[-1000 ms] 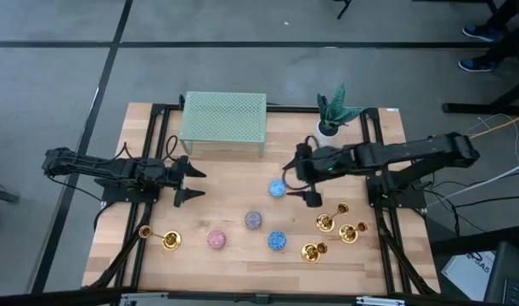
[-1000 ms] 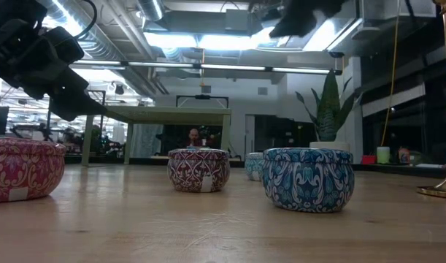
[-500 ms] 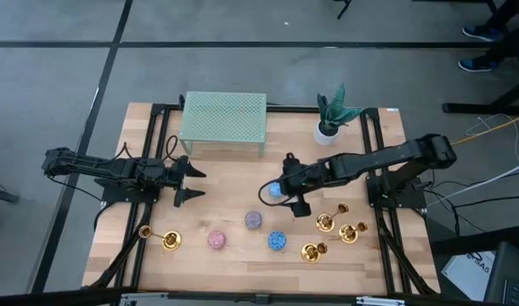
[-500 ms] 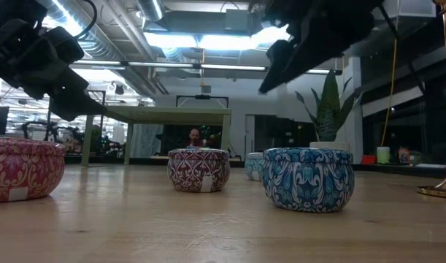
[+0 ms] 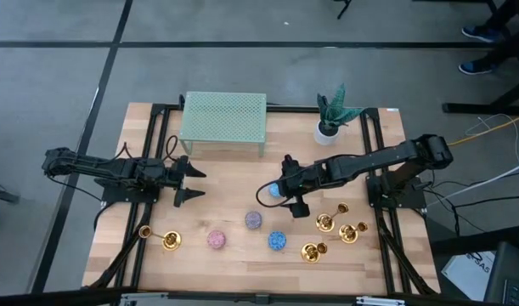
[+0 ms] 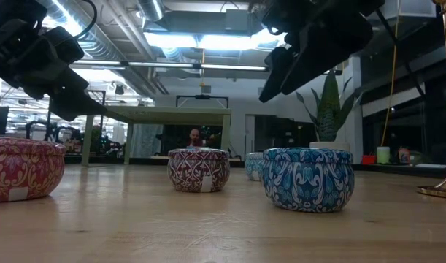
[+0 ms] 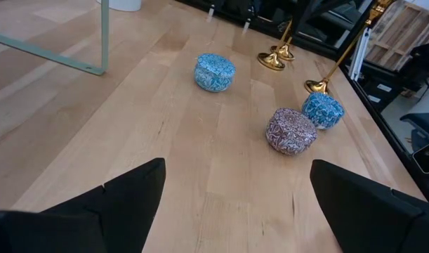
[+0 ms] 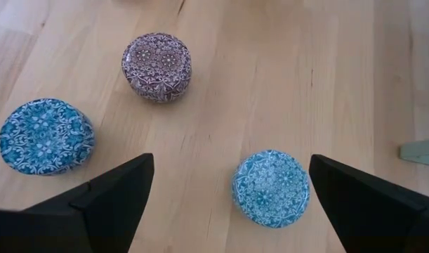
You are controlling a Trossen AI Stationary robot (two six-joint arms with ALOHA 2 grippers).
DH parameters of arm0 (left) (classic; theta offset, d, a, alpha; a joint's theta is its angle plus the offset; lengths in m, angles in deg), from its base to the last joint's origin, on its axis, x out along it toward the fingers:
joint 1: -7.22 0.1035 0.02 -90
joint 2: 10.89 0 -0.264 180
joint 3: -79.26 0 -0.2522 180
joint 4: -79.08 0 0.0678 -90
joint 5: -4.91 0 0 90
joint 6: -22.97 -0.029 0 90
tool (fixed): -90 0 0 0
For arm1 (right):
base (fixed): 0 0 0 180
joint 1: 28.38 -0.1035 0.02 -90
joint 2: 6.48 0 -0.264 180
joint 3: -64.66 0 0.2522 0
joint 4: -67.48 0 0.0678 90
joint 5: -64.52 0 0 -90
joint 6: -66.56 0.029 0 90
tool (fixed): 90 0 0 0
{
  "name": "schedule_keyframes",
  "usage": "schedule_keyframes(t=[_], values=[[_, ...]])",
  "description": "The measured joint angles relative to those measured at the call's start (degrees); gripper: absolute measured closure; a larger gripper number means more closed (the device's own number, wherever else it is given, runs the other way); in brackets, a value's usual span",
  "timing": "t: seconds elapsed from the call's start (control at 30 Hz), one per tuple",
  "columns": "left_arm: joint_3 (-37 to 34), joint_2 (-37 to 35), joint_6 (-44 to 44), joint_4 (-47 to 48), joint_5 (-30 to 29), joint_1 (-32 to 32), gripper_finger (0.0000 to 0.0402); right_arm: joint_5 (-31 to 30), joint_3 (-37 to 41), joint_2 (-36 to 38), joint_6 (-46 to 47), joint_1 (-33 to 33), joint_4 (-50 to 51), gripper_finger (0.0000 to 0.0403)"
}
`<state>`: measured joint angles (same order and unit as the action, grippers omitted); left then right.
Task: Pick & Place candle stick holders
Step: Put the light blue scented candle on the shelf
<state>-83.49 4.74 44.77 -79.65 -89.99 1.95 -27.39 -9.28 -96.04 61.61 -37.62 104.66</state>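
Three gold candle stick holders [image 5: 331,234] stand close together near the table's right front. The low view shows one round base [image 6: 440,191] on the wood with its stem upright. A fourth holder [image 5: 161,238] is at the left front. My right gripper [image 5: 280,195] hangs open over a blue candle [image 8: 270,187], slanting down, with its fingers apart on either side of and above the candle and touching nothing. My left gripper [image 5: 188,182] waits open at the table's left, well above the wood.
A purple-grey candle [image 5: 254,220], a pink candle [image 5: 217,240] and a second blue candle [image 5: 278,241] sit in a row toward the near edge. A green mesh rack [image 5: 223,123] and a potted plant [image 5: 331,115] stand at the far edge.
My right gripper has come down and moved toward the table's left, tipping further downward, until it hangs over the blue candle. It has stayed open. Most of the move came early and it has since nearly stopped.
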Motion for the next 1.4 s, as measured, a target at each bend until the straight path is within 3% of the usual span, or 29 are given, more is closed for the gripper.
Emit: schedule_keyframes(t=[1.4], values=[[0.00,0.00,0.00,0.00,0.02,-0.02,0.0048,0.01,0.00,0.07,-3.06,1.20,0.02,0.0018]])
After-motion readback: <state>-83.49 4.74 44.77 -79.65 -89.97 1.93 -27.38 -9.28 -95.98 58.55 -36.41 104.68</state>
